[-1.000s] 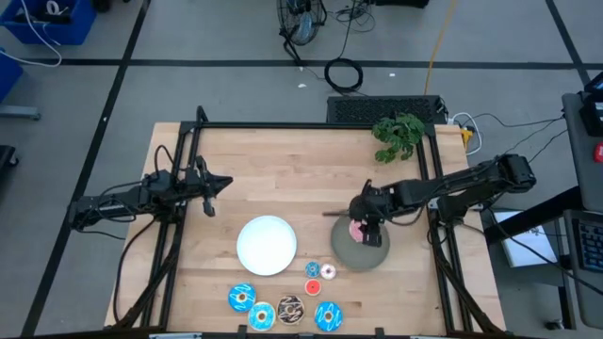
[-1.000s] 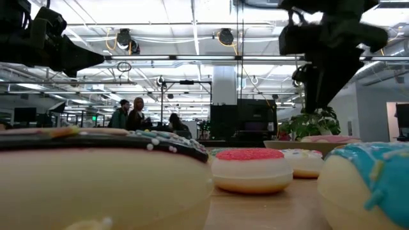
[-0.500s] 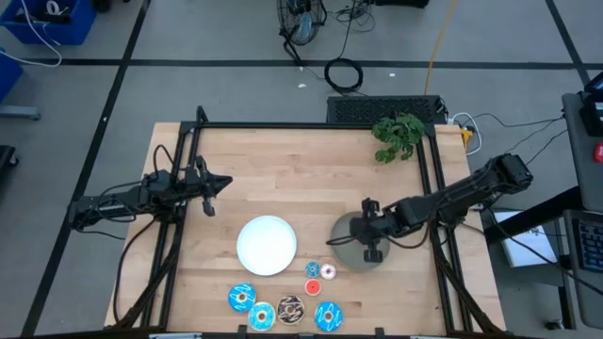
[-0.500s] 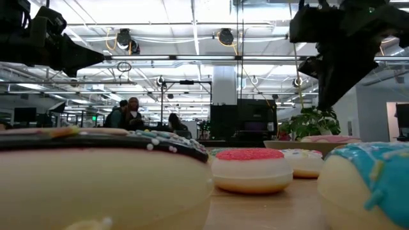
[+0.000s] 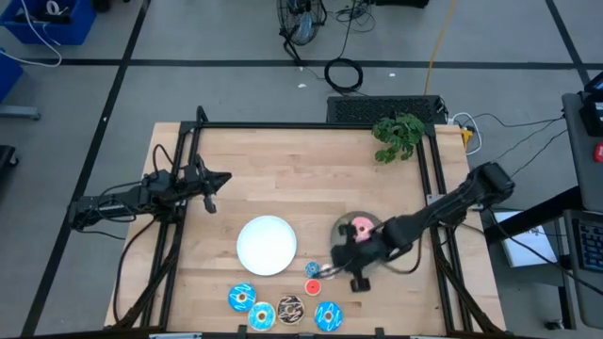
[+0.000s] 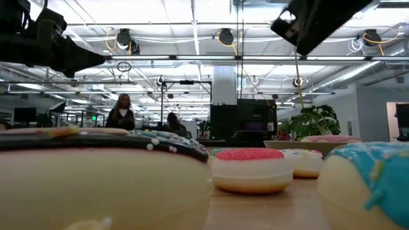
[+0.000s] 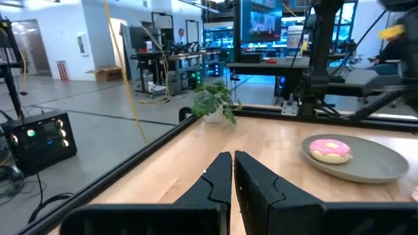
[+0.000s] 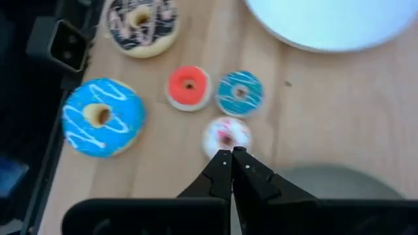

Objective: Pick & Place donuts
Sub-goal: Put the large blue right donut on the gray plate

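My right gripper (image 5: pixel 329 270) (image 8: pixel 230 156) is shut and empty. It hovers over a tiny pale pink donut (image 8: pixel 226 135), beside a tiny red donut (image 8: pixel 189 87) and a tiny blue one (image 8: pixel 240 93). A pink donut (image 5: pixel 360 229) lies flat on the grey plate (image 5: pixel 341 226). Blue donuts (image 5: pixel 242 298) (image 5: pixel 327 316) and a brown sprinkled donut (image 5: pixel 290 309) lie flat near the table's near edge. My left gripper (image 5: pixel 224 177) (image 7: pixel 232 163) is shut and empty, waiting above the table's left side.
A white plate (image 5: pixel 267 245) lies left of the grey plate. A green plant (image 5: pixel 399 135) stands at the far right corner. Black frame rails (image 5: pixel 179 217) run along both sides of the table. In the low view, people stand in the room far behind (image 6: pixel 121 110).
My right gripper has gone from above the grey plate toward the table's near edge and a little left, to above the tiny donuts. The pink donut it covered now shows lying on the grey plate.
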Robot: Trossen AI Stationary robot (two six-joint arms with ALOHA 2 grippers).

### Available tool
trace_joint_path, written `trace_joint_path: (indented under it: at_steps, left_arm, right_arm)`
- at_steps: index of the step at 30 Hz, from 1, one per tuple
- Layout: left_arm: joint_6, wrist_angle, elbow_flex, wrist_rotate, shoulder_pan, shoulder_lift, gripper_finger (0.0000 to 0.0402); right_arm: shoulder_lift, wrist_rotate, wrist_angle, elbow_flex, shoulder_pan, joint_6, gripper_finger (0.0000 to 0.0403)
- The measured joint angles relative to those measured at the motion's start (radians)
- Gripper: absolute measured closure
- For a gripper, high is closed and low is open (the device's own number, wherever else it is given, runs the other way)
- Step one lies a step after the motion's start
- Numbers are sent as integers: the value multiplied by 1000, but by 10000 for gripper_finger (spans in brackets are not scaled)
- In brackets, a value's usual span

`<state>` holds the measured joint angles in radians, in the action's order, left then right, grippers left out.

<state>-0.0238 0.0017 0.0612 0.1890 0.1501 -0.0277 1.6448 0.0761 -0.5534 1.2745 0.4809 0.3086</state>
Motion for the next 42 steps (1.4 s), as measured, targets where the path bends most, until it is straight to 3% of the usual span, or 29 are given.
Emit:
trace_joint_path:
  at_steps: [7, 16, 22, 27, 34, 42]
  left_arm:
    - [9, -6, 0, -2, 0, 0, 376]
    - [10, 0, 0, -4, 0, 0, 376]
    - [10, 1, 0, -4, 0, 0, 376]
    - [10, -8, 0, -4, 0, 0, 376]
    - [7, -21, 0, -5, 0, 0, 376]
    - [-5, -21, 0, -4, 0, 0, 376]
  right_arm:
    - [177, -82, -71, 187, 50, -8, 403]
    - [293, -81, -90, 306, 110, 125, 403]
    - [390, -69, -67, 409, 167, 17, 397]
    - [402, -55, 1, 421, 174, 23, 339]
    - [402, -50, -91, 419, 154, 22, 225]
    - [400, -49, 20, 355, 154, 27, 191]
